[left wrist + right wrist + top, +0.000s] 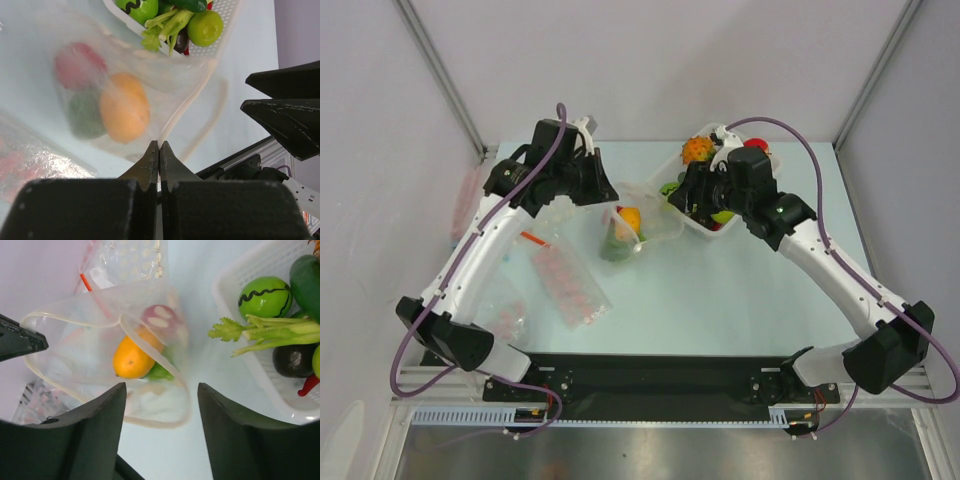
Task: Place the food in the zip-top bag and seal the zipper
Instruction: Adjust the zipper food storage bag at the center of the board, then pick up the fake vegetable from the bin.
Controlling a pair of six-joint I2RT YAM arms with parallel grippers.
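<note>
The zip-top bag (638, 226) lies between the arms with its mouth held open. Inside it are an orange fruit (131, 359), a red piece (159, 317) and a green piece (161, 371). Its zipper (186, 390) runs unsealed round the open rim. My left gripper (159, 145) is shut on the bag's rim and holds it up. My right gripper (161, 387) hangs open and empty just above the bag's mouth, beside the white tray (705, 227). More food sits in that tray: a green ball (265, 296), celery (260, 331) and a dark avocado (294, 360).
A flat packet with pink-red blobs (570, 285) and a thin red strip (532, 240) lie left of the bag. A clear crinkly packet (505, 315) rests by the left arm. A white-dotted packet (130, 257) lies left of the bag.
</note>
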